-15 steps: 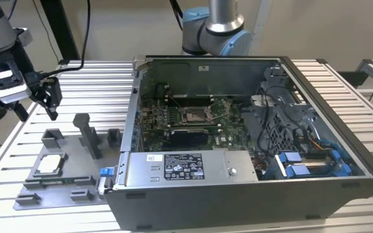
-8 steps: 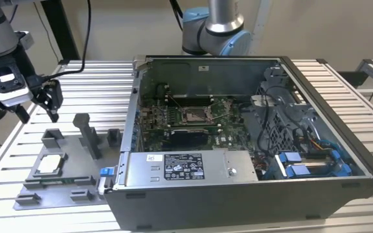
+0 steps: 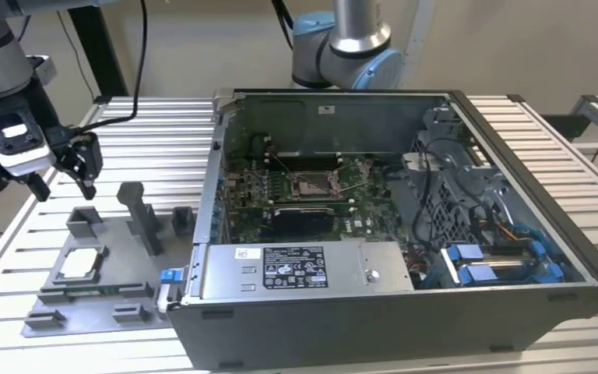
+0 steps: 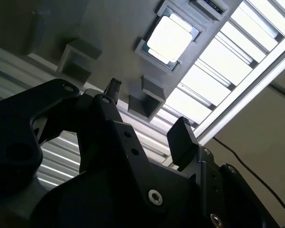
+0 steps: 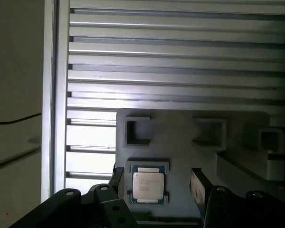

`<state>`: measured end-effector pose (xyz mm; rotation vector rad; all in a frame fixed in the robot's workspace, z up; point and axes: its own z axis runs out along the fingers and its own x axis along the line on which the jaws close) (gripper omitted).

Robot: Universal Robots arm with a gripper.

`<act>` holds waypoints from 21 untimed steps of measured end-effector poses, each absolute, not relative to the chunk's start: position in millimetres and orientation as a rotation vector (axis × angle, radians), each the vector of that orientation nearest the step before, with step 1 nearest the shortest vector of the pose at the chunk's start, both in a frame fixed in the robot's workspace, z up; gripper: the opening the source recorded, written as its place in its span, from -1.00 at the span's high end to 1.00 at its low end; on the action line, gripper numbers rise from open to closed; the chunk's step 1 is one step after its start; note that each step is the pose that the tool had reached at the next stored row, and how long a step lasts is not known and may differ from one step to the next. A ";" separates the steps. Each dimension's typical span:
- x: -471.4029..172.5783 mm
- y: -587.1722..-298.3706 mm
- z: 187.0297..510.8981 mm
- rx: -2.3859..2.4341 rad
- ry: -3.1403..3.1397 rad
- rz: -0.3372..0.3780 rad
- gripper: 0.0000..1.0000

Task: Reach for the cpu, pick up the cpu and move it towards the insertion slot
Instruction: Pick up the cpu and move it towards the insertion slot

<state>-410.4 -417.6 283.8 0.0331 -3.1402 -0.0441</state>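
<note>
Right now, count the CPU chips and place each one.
1. The cpu lies in a grey fixture recess, at the exterior view's left of the computer case; the case may hide others.

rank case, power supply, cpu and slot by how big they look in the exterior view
1. case
2. power supply
3. cpu and slot: they look about alike, and the cpu seems nearer the camera, so I won't rank them.
</note>
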 end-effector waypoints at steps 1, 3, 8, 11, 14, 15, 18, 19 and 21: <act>-410.4 -417.6 283.4 0.033 -3.140 -0.044 -1.00; -410.4 -417.6 283.2 0.033 -3.140 -0.044 -1.00; -410.4 -417.6 282.3 0.033 -3.140 -0.044 -1.00; -410.4 -417.6 281.6 0.033 -3.140 -0.044 -1.00; -410.4 -417.6 280.3 0.033 -3.140 -0.044 -1.00; -410.4 -417.6 279.9 0.033 -3.140 -0.044 -1.00; -410.4 -417.6 278.8 0.033 -3.140 -0.044 -1.00; -410.4 -417.6 278.4 0.033 -3.140 -0.044 -1.00; -410.4 -417.6 277.5 0.033 -3.140 -0.044 -1.00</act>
